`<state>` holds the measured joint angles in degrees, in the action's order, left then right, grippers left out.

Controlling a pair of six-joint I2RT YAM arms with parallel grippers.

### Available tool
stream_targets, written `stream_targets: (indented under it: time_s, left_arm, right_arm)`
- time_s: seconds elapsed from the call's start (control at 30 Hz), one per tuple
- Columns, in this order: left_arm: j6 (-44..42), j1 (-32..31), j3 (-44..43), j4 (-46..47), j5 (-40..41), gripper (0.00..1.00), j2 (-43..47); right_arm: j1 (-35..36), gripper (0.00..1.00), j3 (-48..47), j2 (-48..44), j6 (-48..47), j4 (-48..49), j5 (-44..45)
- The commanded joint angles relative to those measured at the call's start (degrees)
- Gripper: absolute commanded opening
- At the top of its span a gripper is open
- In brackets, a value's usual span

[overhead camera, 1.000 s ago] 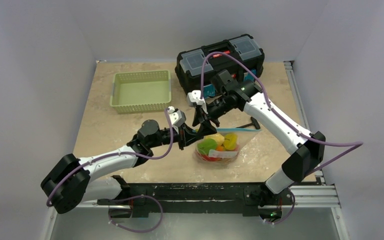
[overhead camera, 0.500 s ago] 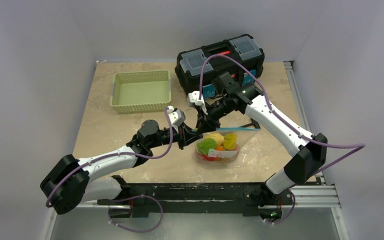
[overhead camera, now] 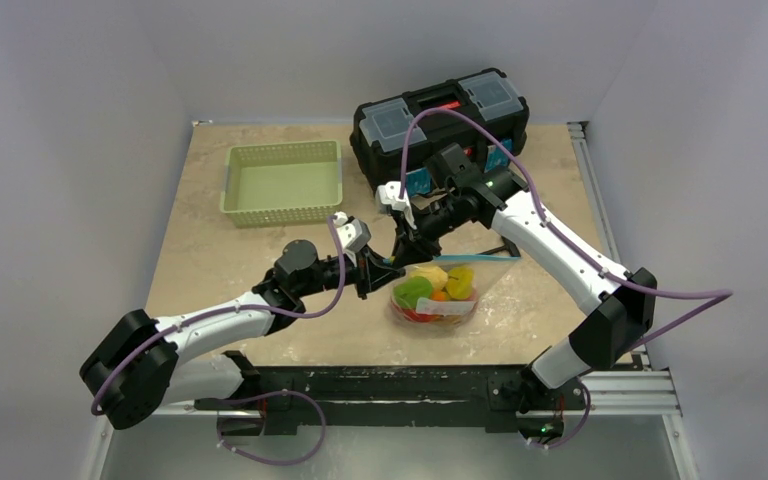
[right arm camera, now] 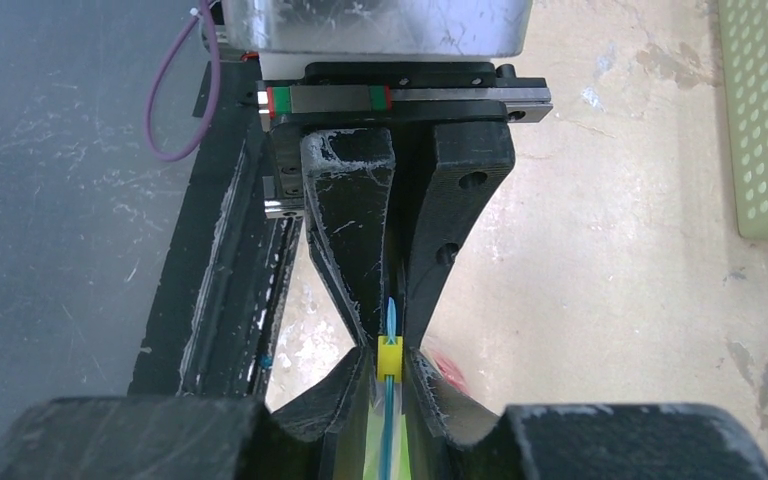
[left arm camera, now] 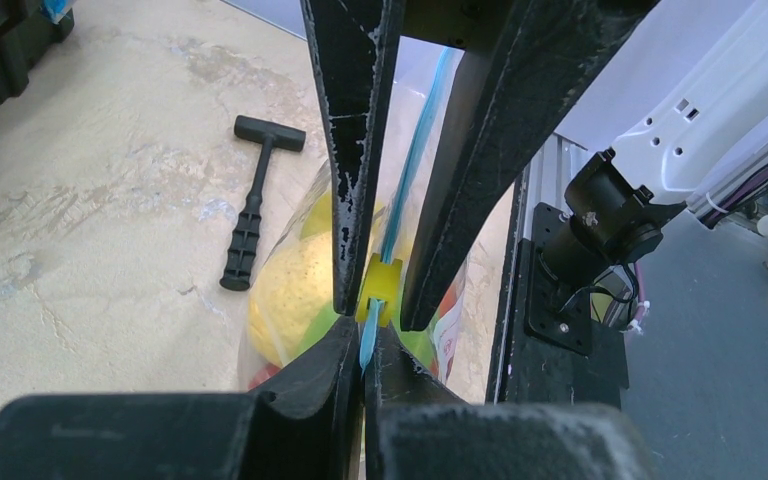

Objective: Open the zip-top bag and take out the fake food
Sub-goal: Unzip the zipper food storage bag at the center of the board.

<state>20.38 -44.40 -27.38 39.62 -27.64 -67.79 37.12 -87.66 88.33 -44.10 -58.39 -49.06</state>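
Nothing much moved over the last second: the right arm's elbow drifted slightly outward, and the left gripper stays locked on the bag top while the right one is still closing. Green perforated basket point(overhead camera: 285, 150) sits well apart at the left. Left gripper point(overhead camera: 384, 266) is clamped shut on the teal zip strip point(left arm camera: 415, 170) at the near end of the zip-top bag point(overhead camera: 460, 305). Right gripper point(overhead camera: 398, 254) comes in from above, tips almost touching the left's, closing on the yellow slider point(right arm camera: 389, 358). Bag sits just right of both grippers on the table point(overhead camera: 210, 260), with the fake food point(overhead camera: 418, 291) bunched inside. Black hammer point(left arm camera: 248, 215) lies beyond the bag. Black toolbox point(overhead camera: 440, 115) is at the back.
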Motion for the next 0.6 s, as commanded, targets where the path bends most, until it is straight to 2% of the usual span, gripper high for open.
stream_targets:
  time_s: [0.0,0.1,0.3,0.57]
  left_arm:
    - [-0.26,-0.25,-0.12,2.63,0.09,0.0,0.81]
    - [-0.34,-0.2,-0.15,2.66,0.03,0.0,0.76]
    - [-0.77,-0.25,0.56,2.47,1.06,0.0,1.52]
    - [-1.56,-0.25,2.95,3.0,4.62,0.0,3.77]
  right_arm:
    - [0.23,0.19,-1.41,-0.8,0.94,0.61,-2.27]
    - [0.23,0.15,-1.35,-0.83,1.01,0.65,-2.12]
    - [0.14,0.0,-0.28,-2.18,1.03,0.86,-1.31]
    - [-0.7,0.0,2.63,-4.74,1.45,1.66,-1.74]
